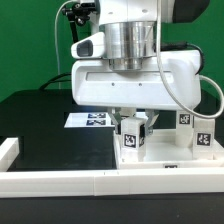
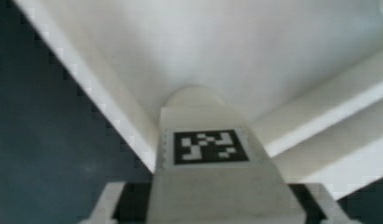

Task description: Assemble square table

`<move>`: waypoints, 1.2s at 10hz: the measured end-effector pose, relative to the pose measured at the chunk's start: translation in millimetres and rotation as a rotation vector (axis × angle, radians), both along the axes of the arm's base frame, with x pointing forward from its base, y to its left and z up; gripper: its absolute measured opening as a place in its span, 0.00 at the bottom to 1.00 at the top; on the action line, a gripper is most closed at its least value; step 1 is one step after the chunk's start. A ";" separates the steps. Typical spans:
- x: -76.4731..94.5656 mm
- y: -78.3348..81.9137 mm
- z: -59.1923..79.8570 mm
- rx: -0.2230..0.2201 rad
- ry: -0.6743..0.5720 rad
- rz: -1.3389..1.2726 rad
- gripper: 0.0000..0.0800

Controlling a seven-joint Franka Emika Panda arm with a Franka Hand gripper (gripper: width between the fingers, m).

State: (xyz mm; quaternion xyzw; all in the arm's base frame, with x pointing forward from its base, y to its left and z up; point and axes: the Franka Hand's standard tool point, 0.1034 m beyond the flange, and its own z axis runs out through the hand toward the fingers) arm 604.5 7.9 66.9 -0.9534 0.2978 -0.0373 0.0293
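My gripper [image 1: 133, 126] is shut on a small white post [image 1: 133, 138] with black-and-white tags and holds it upright over the near corner of the white square slab [image 1: 172, 152]. In the wrist view the post [image 2: 209, 150] fills the gap between my fingers [image 2: 127, 204], tag facing the camera, its tip over the slab's rimmed, recessed face [image 2: 188, 50]. Two more tagged posts [image 1: 185, 118] [image 1: 204, 134] stand upright at the slab's side on the exterior view's right. Whether the held post touches the slab is hidden.
The marker board [image 1: 88, 120] lies on the black surface [image 1: 40, 125] behind my gripper, on the exterior view's left of the slab. A long white rail [image 1: 70, 181] edges the front and turns up at the left end [image 1: 8, 150].
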 end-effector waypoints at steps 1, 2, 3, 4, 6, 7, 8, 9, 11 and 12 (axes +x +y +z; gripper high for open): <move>0.3 -0.8 -0.1 0.018 -0.005 -0.120 0.36; 0.7 -0.5 0.0 0.029 -0.007 -0.208 0.36; 0.7 -0.5 0.1 0.035 -0.002 -0.264 0.36; 0.5 -0.3 0.3 0.036 0.005 -0.271 0.36; 0.0 0.0 0.0 0.053 0.013 -0.365 0.36; -0.1 0.4 -0.2 0.051 0.013 -0.350 0.49; -0.2 0.6 -0.2 0.048 0.012 -0.309 0.68; -1.1 1.7 -0.3 0.039 0.020 -0.239 0.68; 0.4 3.4 2.3 0.018 0.024 0.006 0.78; 0.8 4.2 2.5 0.007 0.020 0.110 0.81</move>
